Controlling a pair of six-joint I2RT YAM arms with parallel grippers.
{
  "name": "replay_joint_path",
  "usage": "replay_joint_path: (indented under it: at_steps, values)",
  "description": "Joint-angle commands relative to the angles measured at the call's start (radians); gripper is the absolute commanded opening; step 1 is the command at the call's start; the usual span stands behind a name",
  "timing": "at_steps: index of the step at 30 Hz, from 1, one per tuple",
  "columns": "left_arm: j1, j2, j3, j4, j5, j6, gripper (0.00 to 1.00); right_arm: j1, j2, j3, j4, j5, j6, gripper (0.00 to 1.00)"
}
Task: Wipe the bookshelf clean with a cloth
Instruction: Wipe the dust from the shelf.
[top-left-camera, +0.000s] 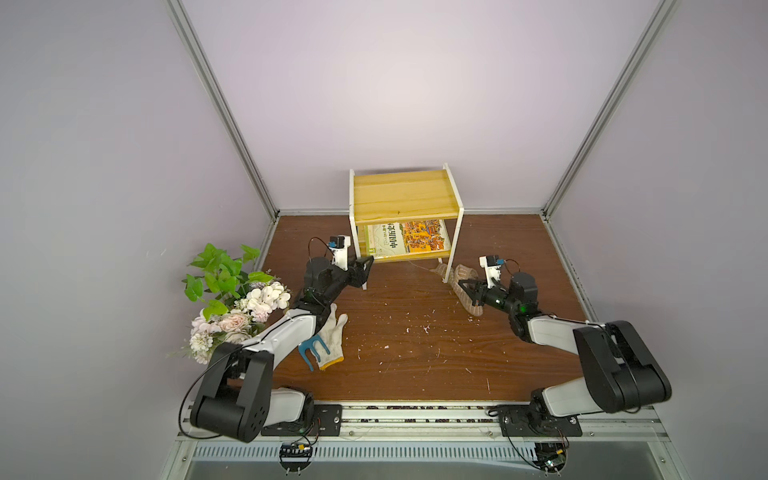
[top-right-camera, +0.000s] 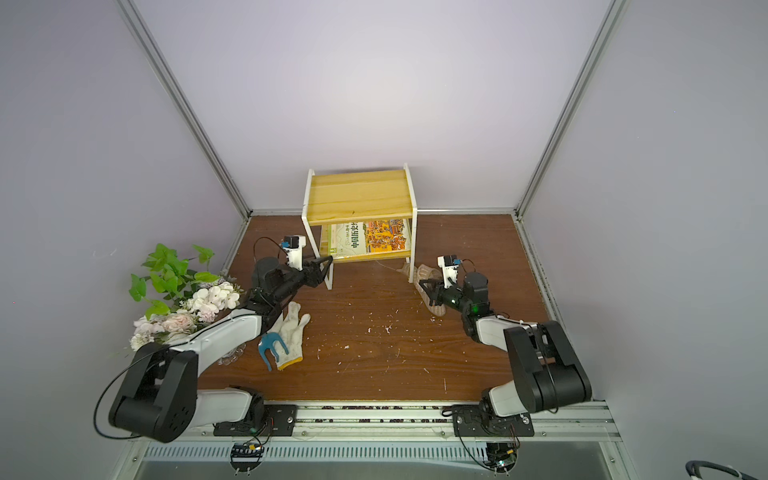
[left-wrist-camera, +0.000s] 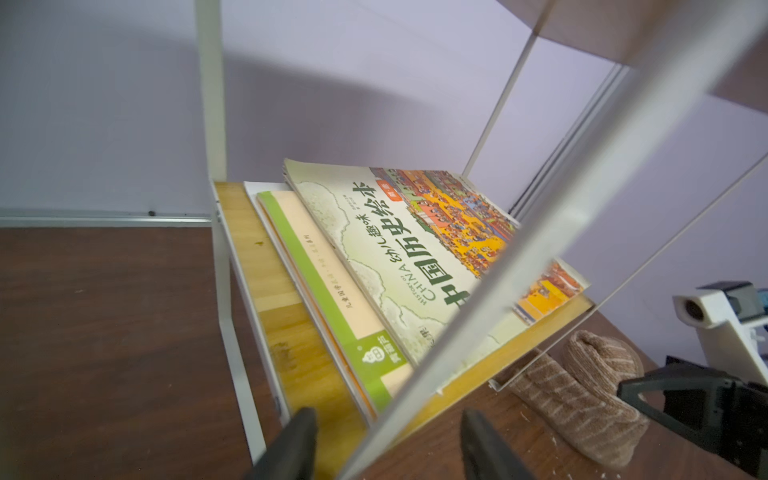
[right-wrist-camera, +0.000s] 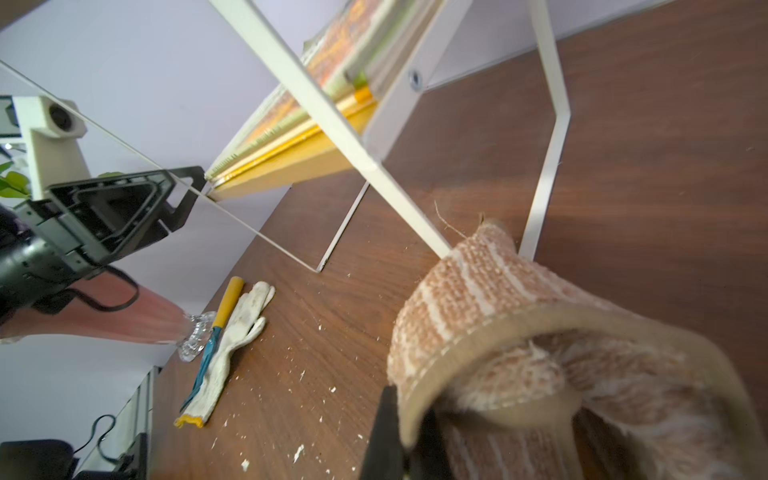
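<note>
The left arm (top-left-camera: 286, 332) reaches forward from its base with the elbow raised and the forearm angled inward. The left hand (top-left-camera: 365, 262) is held roughly level and points forward and inward; in the left wrist view its two fingers (left-wrist-camera: 301, 436) stand wide apart. The right arm (top-left-camera: 552, 334) is folded at a raised elbow, with the forearm running inward and low. The right hand (top-left-camera: 462, 286) points inward, its jaws clamped on a fold of the cloth (right-wrist-camera: 478, 299). One dark finger (right-wrist-camera: 384, 432) presses against the hem.
</note>
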Motion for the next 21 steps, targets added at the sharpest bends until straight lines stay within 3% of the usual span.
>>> replay_joint_path:
  at_steps: [1, 5, 7, 9, 10, 11, 13, 17, 21]
  values:
    - [-0.013, -0.145, -0.053, -0.199, -0.341, -0.207, 1.0, 0.052, -0.135, 0.009, -0.167, 0.041, -0.097, 0.0]
    - [-0.09, -0.325, -0.12, -0.386, -0.488, -0.287, 0.99, 0.152, -0.235, 0.017, -0.214, -0.02, -0.095, 0.0]
    - [-0.166, -0.419, -0.154, -0.396, -0.474, -0.267, 0.99, 0.207, -0.258, 0.022, -0.165, -0.06, -0.064, 0.0]
    - [-0.227, -0.503, -0.238, -0.207, -0.228, -0.194, 0.99, 0.252, -0.266, 0.024, -0.074, -0.105, -0.019, 0.0]
    - [-0.251, -0.517, -0.295, -0.038, -0.034, -0.174, 0.99, 0.273, -0.262, 0.028, -0.021, -0.128, 0.005, 0.0]
    - [-0.288, -0.492, -0.353, 0.148, 0.152, -0.19, 0.99, 0.294, -0.253, 0.037, 0.045, -0.16, 0.037, 0.0]
    - [-0.35, -0.412, -0.337, 0.249, 0.28, -0.191, 0.99, 0.324, -0.228, 0.056, 0.128, -0.212, 0.079, 0.0]
    - [-0.457, -0.202, -0.179, 0.154, 0.31, -0.038, 0.99, 0.379, -0.184, 0.078, 0.253, -0.279, 0.144, 0.0]
    - [-0.487, -0.013, -0.091, 0.273, 0.339, -0.024, 0.99, 0.404, -0.17, 0.083, 0.248, -0.262, 0.128, 0.0]
